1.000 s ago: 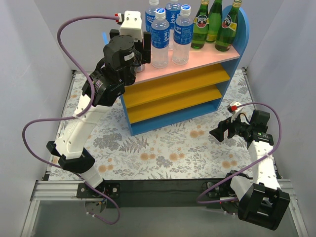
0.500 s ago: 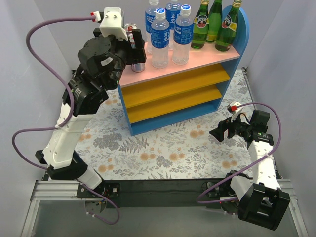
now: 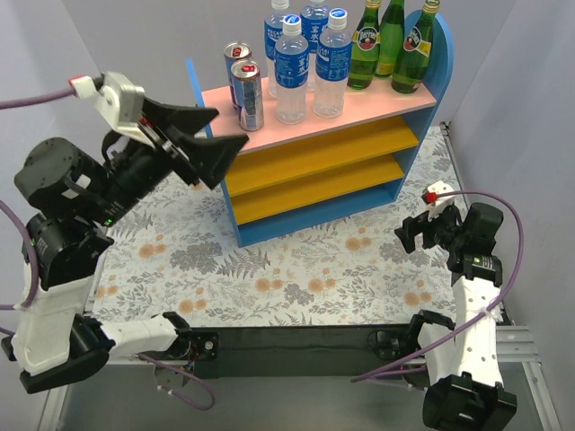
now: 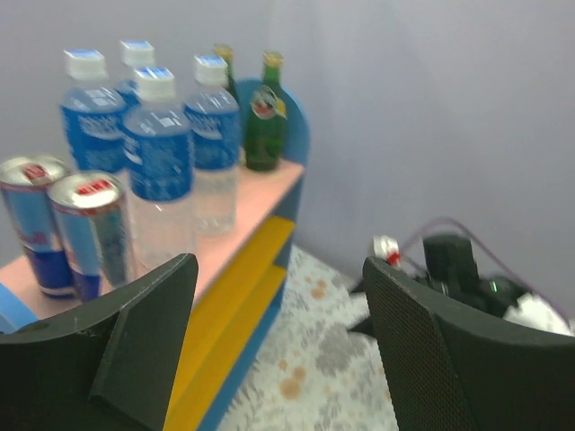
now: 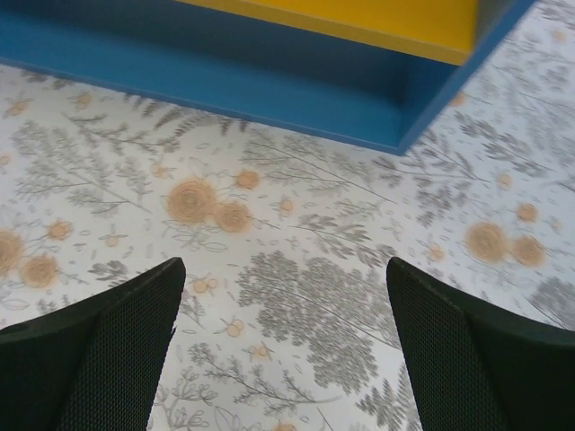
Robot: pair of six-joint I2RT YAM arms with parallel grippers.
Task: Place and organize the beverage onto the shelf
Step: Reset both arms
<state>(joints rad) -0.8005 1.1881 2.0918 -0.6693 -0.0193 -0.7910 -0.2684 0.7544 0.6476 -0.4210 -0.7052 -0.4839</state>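
The shelf stands at the back of the table with its pink top board carrying every drink. Two silver-red cans stand at its left end, clear blue-labelled bottles in the middle, green glass bottles at the right. In the left wrist view the cans, blue bottles and a green bottle show on the pink board. My left gripper is open and empty, raised left of the shelf. My right gripper is open and empty, low at the right.
A floral cloth covers the table. The two orange-yellow lower boards hold nothing. Grey walls close in the back and sides. In the right wrist view the shelf's blue base lies just beyond the open fingers.
My left gripper has let go of a can on the pink board and pulled back to the left and up, away from the shelf. The right arm has shifted slightly.
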